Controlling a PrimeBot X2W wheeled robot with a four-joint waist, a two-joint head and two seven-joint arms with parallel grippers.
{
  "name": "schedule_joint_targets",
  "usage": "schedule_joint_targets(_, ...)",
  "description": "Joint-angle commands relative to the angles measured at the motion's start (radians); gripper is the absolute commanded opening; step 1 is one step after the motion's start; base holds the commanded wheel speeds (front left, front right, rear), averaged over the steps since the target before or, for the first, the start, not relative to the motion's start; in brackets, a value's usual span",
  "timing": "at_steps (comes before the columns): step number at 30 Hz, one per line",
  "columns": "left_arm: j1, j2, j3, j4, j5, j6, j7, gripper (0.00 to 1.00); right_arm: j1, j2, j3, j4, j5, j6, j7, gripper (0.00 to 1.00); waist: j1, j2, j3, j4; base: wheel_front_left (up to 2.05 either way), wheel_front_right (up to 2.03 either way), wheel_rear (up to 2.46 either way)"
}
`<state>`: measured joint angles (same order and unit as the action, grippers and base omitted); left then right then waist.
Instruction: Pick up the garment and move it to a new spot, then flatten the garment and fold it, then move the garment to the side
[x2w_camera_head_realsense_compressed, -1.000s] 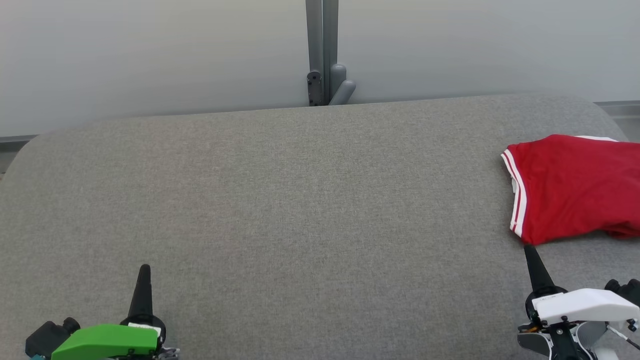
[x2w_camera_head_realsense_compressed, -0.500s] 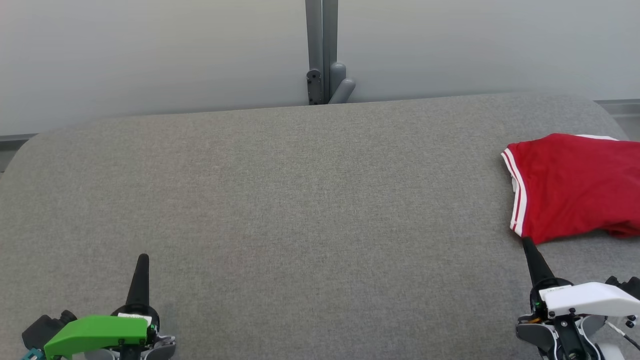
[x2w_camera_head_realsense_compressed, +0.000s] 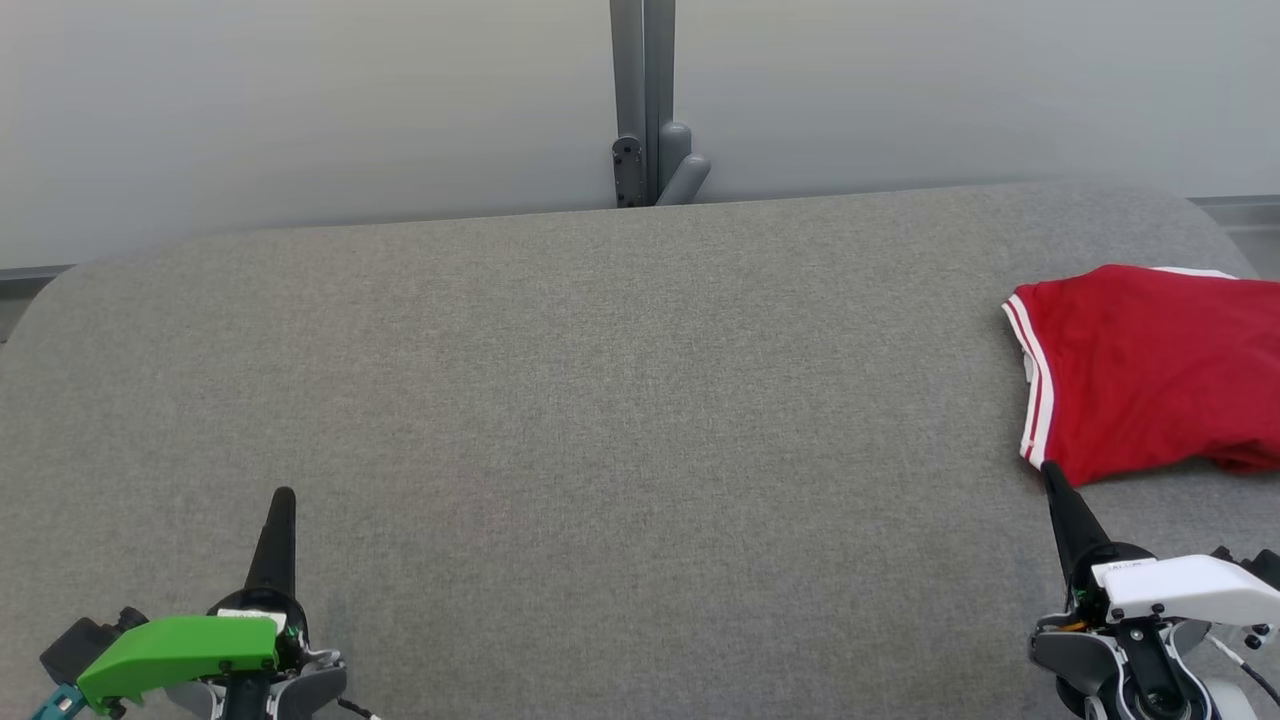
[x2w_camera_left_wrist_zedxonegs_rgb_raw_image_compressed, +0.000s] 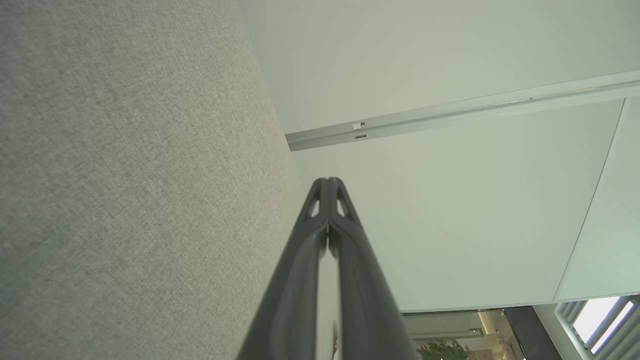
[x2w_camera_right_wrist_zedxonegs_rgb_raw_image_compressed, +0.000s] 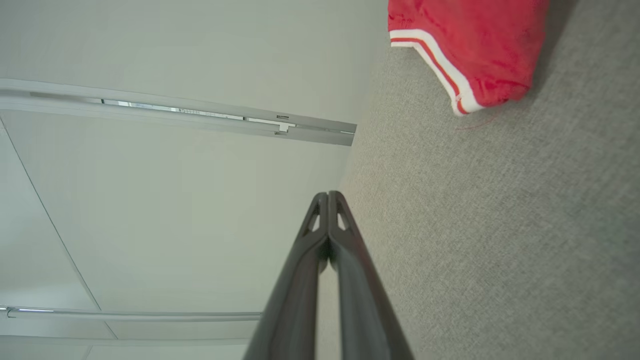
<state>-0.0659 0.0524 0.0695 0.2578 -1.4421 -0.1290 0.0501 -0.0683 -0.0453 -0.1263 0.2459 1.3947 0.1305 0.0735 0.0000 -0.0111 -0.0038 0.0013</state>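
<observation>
Red garment (x2w_camera_head_realsense_compressed: 1150, 370) with white-striped hem lies on the grey padded table (x2w_camera_head_realsense_compressed: 620, 400) at its far right side, partly cut off by the edge of the head view. It looks doubled over into a compact block, hem edge facing the table's middle. Left claw (x2w_camera_head_realsense_compressed: 283, 497) sits low at the near left corner, well apart from the garment, fingers pressed together and holding nothing. Right claw (x2w_camera_head_realsense_compressed: 1050, 470) sits at the near right, also pinched closed and carrying nothing. Its tip points at the garment's near corner. The right wrist view shows bare grey fabric between tip and hem, so judged not touching. Judgement: garment placed aside as the last step asks, and both arms look parked low and closed, out of its way.
</observation>
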Motion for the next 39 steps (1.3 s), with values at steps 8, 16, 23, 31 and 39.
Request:
schedule_joint_targets(8, -0.035, 0.008, 0.012, -0.010, -0.072, -0.003, 0.019, 0.00, -0.025, -0.006, -0.005, -0.009, 0.085, 0.000, 0.023, 0.00, 0.0000, 0.0095, 0.002, 0.000, 0.00, 0.00, 0.00)
schedule_joint_targets(16, -0.043, 0.008, 0.016, -0.011, -0.123, -0.003, 0.034, 0.00, -0.031, -0.007, -0.006, -0.009, 0.149, 0.000, 0.037, 0.00, 0.0000, 0.0102, 0.004, -0.001, 0.00, 0.00, 0.00)
schedule_joint_targets(23, -0.053, 0.007, 0.019, -0.011, -0.164, -0.003, 0.044, 0.00, -0.037, -0.007, -0.006, -0.009, 0.194, 0.000, 0.048, 0.00, 0.0000, 0.0107, 0.006, -0.001, 0.00, 0.00, 0.00)
schedule_joint_targets(31, -0.054, 0.007, 0.021, -0.010, -0.179, -0.003, 0.051, 0.00, -0.039, -0.007, -0.006, -0.009, 0.220, 0.000, 0.053, 0.00, 0.0000, 0.0111, 0.007, -0.001, 0.00, 0.00, 0.00)
schedule_joint_targets(39, -0.054, 0.005, 0.022, -0.010, -0.178, -0.003, 0.052, 0.00, -0.039, -0.007, -0.006, -0.009, 0.220, 0.000, 0.053, 0.00, 0.0000, 0.0111, 0.007, -0.001, 0.00, 0.00, 0.00)
